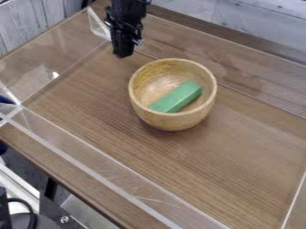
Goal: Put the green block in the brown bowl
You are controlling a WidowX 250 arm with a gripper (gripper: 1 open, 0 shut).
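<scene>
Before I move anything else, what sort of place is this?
Probably a lab or workshop test table: a wooden tabletop with clear panels along it, and black cables at the edge.
</scene>
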